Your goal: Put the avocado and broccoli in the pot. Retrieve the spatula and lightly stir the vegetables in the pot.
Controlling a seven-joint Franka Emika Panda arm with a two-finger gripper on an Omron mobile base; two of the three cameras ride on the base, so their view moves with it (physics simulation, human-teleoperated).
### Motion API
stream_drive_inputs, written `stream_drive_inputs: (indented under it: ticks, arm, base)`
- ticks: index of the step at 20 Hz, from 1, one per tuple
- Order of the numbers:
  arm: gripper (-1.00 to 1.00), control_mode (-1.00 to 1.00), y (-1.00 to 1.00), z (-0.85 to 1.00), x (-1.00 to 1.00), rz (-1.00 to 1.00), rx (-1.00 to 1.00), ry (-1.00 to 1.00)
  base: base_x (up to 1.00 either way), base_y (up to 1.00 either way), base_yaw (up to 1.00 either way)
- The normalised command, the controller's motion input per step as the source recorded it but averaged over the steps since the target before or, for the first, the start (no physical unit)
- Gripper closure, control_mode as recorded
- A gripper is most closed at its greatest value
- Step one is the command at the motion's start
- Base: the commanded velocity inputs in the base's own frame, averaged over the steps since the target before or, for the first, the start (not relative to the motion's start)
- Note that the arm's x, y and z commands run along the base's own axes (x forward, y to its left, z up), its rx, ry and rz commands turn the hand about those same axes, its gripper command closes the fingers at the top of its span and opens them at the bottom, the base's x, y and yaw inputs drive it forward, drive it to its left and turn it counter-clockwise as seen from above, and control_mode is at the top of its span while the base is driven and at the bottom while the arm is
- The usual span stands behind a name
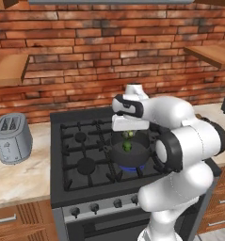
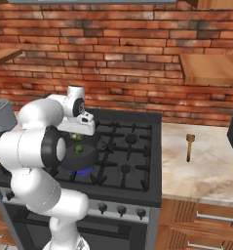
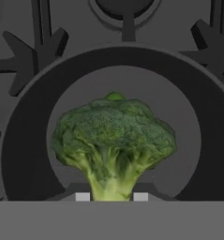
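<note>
My gripper (image 3: 111, 197) is shut on the stalk of the broccoli (image 3: 114, 136), a lumpy dark green floret. It hangs right above the open mouth of the dark grey pot (image 3: 29, 122). A sliver of the dark green avocado (image 3: 114, 96) peeks out behind the floret, down in the pot. From the left base view the hand (image 1: 130, 123) hovers over the pot (image 1: 115, 157), with the broccoli (image 1: 129, 135) above the avocado (image 1: 127, 147). The brown wooden spatula (image 2: 189, 145) lies on the counter right of the stove.
The pot stands on a front burner of the black gas stove (image 1: 81, 155), whose grates surround it. A grey toaster (image 1: 11, 137) stands on the left counter. Wooden shelves hang on the brick wall at both sides.
</note>
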Motion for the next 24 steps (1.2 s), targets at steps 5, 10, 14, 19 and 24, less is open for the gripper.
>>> stream_drive_inputs:
  ticks: [5,10,14,19,24]
  arm:
    - [1.0,-1.0,-0.03,-0.03,0.0,0.13,0.0,0.01]
    - [1.0,-1.0,-0.1,-0.08,0.0,0.11,0.0,0.0]
    - [1.0,-1.0,-0.08,-0.46,0.0,0.1,0.0,0.0]
    - [1.0,-1.0,0.0,-0.45,0.0,0.08,0.0,0.0]
    - [1.0,-1.0,0.0,-0.2,0.0,0.06,0.0,0.0]
  base:
    - [0.0,0.0,0.0]
    - [0.0,0.0,0.0]
    - [0.0,0.0,0.0]
    - [0.0,0.0,0.0]
    - [0.0,0.0,0.0]
